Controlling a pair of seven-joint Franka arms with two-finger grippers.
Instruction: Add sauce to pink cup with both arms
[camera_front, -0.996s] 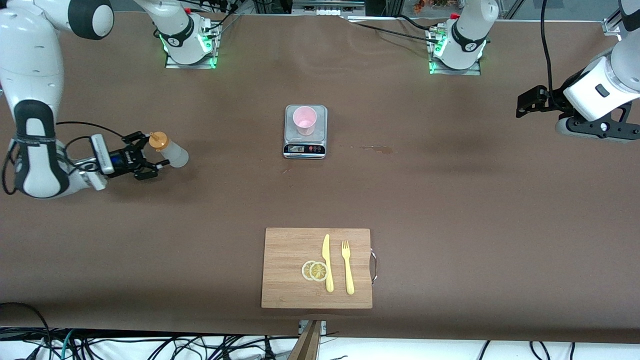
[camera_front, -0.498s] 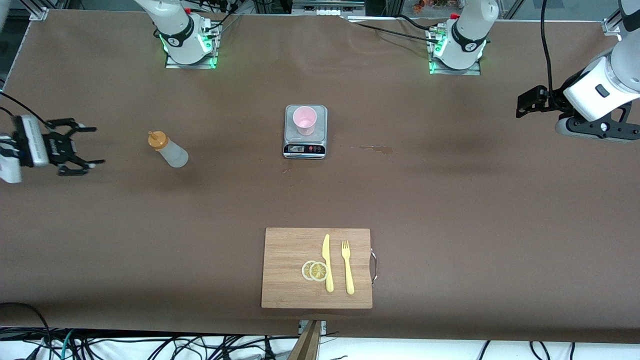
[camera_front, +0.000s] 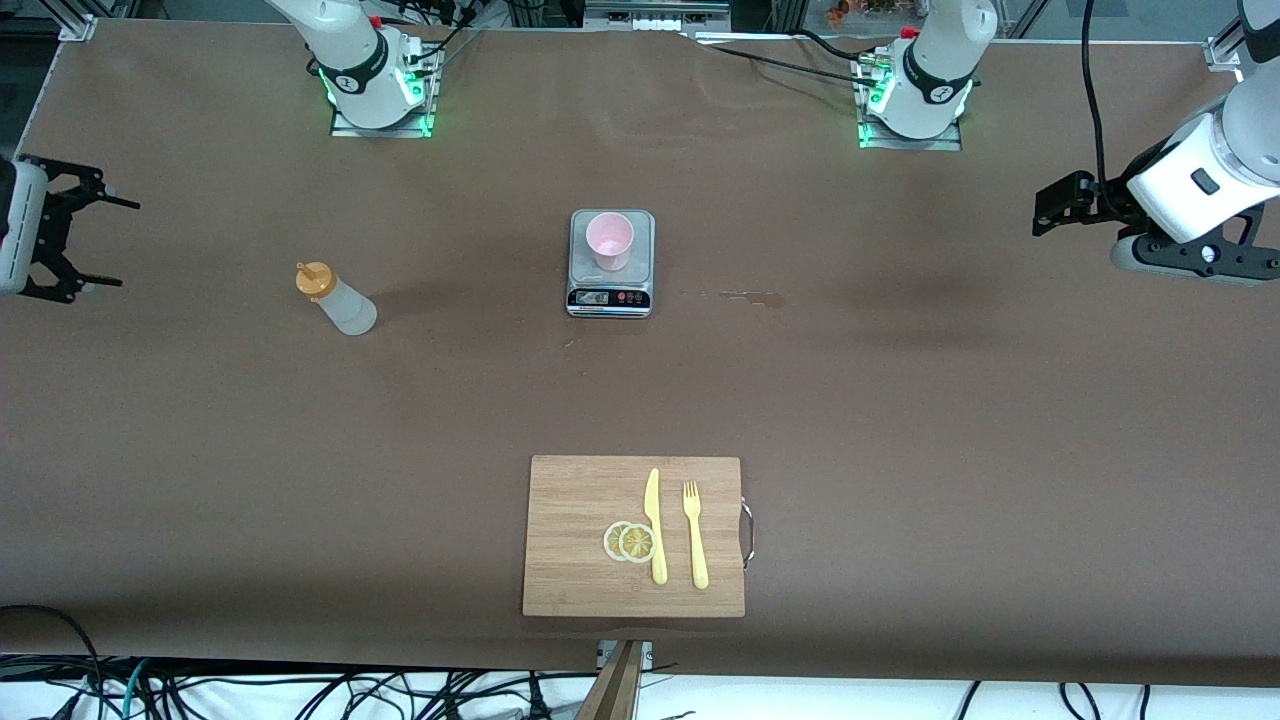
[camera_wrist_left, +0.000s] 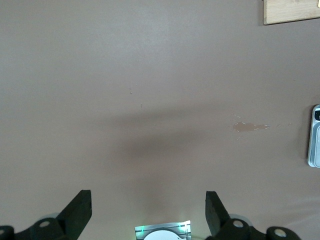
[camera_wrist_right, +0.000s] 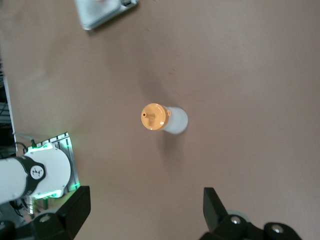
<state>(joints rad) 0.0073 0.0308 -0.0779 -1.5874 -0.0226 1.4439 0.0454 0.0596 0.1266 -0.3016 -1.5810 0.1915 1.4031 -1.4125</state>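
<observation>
Landmark: the scale (camera_front: 611, 262), silver, near the middle of the brown surface (camera_front: 900, 420).

Pink cup (camera_front: 609, 240): upright on the scale's platform, mouth up.

Sauce bottle (camera_front: 335, 297): stands on the surface toward the right arm's end of the table from the scale, well apart from it, about level with the scale's display edge. Long axis vertical; orange nozzle cap (camera_wrist_right: 153, 117) on top, nozzle pointing straight up. The right wrist view looks down nearly along this axis, cap toward the camera. Nothing touches the bottle.

Right gripper (camera_front: 85, 240): up over the edge of the surface at the right arm's end, well apart from the bottle; fingers (camera_wrist_right: 75, 207) spread wide, holding nothing.

Left gripper (camera_front: 1050, 210): over the surface at the left arm's end, well apart from the scale; arm waits. Fingers (camera_wrist_left: 80, 210) spread wide, empty.

Cutting board (camera_front: 634, 535): nearer the front camera than the scale, carrying a yellow knife (camera_front: 654, 525), yellow fork (camera_front: 694, 533) and two lemon slices (camera_front: 629, 541).

Small stain (camera_front: 752, 296) on the surface just beside the scale, toward the left arm's end.
</observation>
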